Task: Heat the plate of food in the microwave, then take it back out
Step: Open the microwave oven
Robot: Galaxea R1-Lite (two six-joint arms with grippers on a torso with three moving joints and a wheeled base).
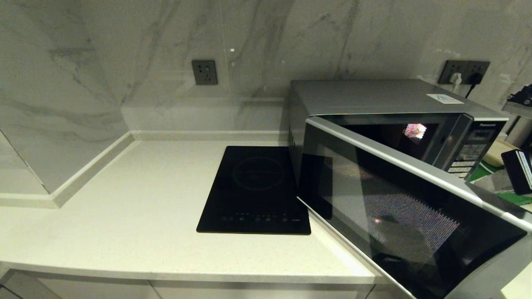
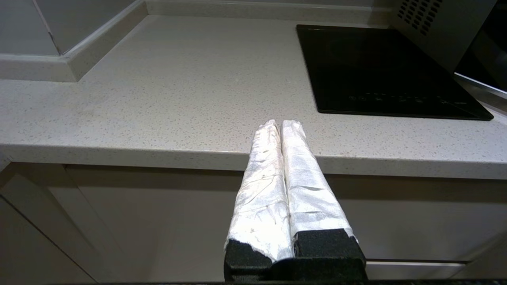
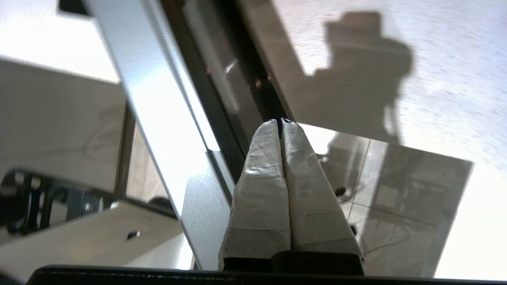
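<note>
The silver microwave (image 1: 374, 97) stands at the back right of the counter, its dark glass door (image 1: 407, 216) swung partly open toward me. The plate of food is out of view; the cavity behind the door is dark. In the right wrist view my right gripper (image 3: 280, 122) is shut with nothing between its fingers, its tips at the dark edge of the door beside the bright silver strip (image 3: 166, 118). My left gripper (image 2: 280, 123) is shut and empty, parked low in front of the counter's front edge. Only my right gripper shows in the head view.
A flat black induction cooktop (image 1: 255, 191) lies left of the microwave. The pale counter (image 1: 145, 199) stretches left to a marble wall corner. Right of the microwave are a green tray (image 1: 482, 172) and a black object (image 1: 517, 170). Wall outlets (image 1: 204, 72) sit behind.
</note>
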